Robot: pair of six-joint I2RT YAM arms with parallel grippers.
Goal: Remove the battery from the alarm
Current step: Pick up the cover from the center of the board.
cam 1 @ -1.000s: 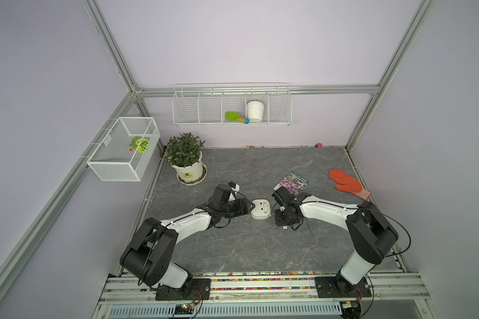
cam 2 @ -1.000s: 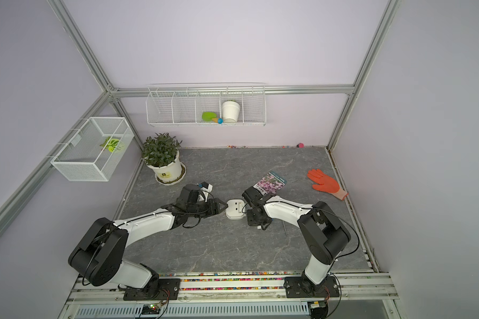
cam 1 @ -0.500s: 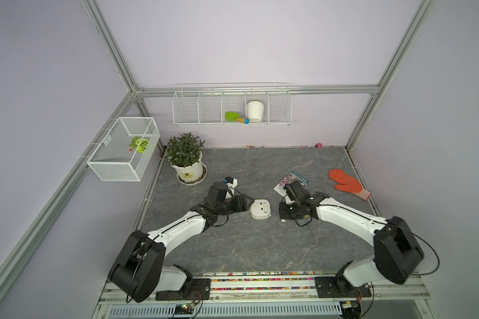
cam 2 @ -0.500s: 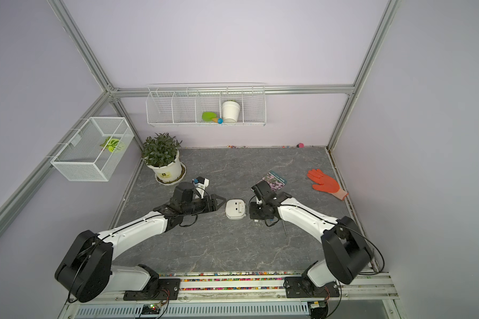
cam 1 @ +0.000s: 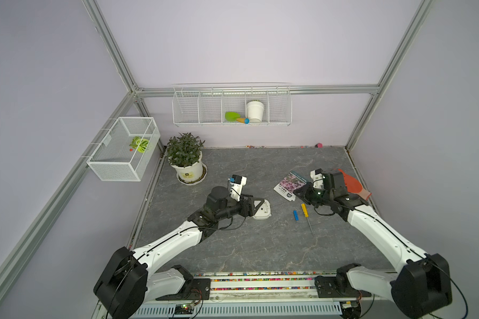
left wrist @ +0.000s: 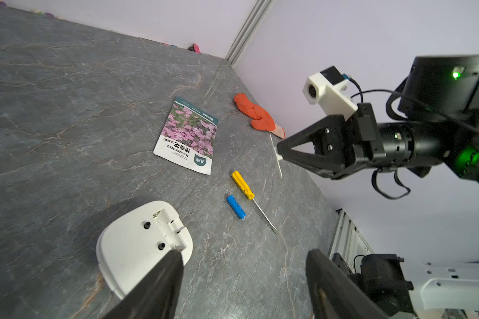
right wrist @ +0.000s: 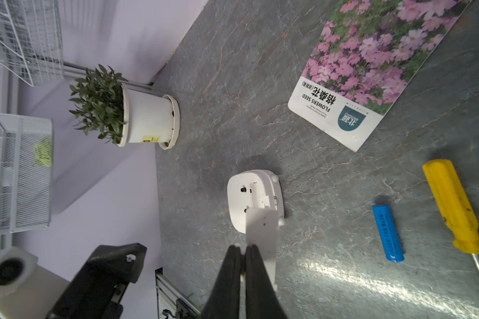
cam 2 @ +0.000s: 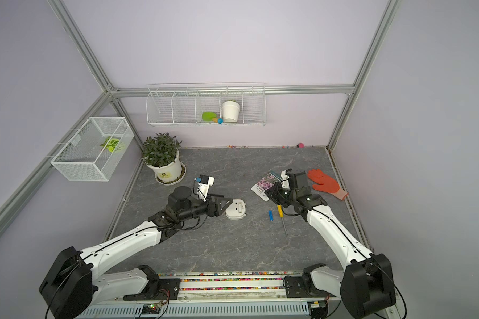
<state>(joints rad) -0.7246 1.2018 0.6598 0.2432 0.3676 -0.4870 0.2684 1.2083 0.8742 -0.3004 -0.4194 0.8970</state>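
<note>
While the battery [cam 1: 295, 215] lies loose on the table [cam 1: 246, 248], neither gripper touches it.
It lies right of the face-down alarm [cam 1: 262, 211], just beside the yellow screwdriver [cam 1: 304, 210]. The left gripper [cam 2: 224, 206] gapes wide over the alarm's left edge. The right gripper [cam 1: 295, 192], raised on the battery's far side by the seed packet [cam 1: 289, 183], pinches a thin white cover [right wrist: 262, 229].

Both top views look down from high over the front edge of the desk [cam 1: 246, 248], covering it all. The low, close wrist views face opposite back corners, the left arm's rightward, the right arm's leftward; both show the alarm [left wrist: 138, 243], battery [left wrist: 236, 207] and screwdriver [left wrist: 245, 189].
</note>
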